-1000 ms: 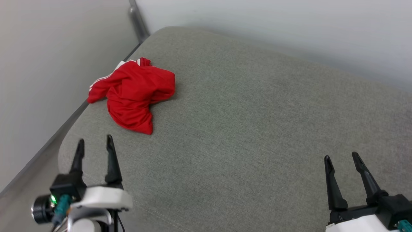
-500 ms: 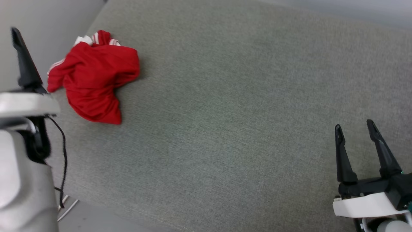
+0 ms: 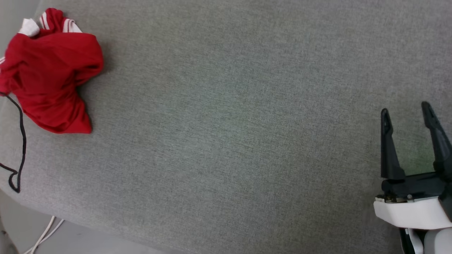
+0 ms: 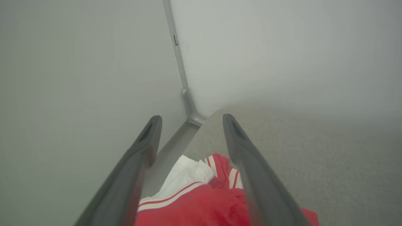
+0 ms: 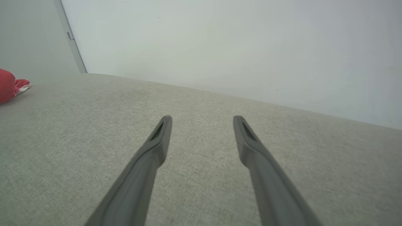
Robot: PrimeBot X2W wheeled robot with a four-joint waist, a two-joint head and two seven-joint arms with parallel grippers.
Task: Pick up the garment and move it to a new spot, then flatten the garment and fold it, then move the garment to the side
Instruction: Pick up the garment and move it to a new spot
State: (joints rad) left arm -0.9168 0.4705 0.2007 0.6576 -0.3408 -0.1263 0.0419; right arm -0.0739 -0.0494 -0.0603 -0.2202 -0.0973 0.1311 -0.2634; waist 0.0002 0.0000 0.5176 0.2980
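Note:
The garment is a crumpled red heap with white striped trim, lying at the far left of the grey cushion. From the left wrist camera the garment sits below and between the spread fingers of my left gripper, which hangs above it, open and holding nothing. My right gripper stands open at the lower right, far from the cloth, over bare cushion. In the right wrist view my right gripper points across the cushion, with a bit of the garment at the far left edge.
A black cable hangs over the cushion's left edge near the garment. White cords lie on the floor at the lower left. Pale walls meet in a corner with a grey trim strip just behind the garment.
The head camera has swung down and right, so the garment now sits at the picture's left edge. The left gripper has left the head view; the right gripper shows higher.

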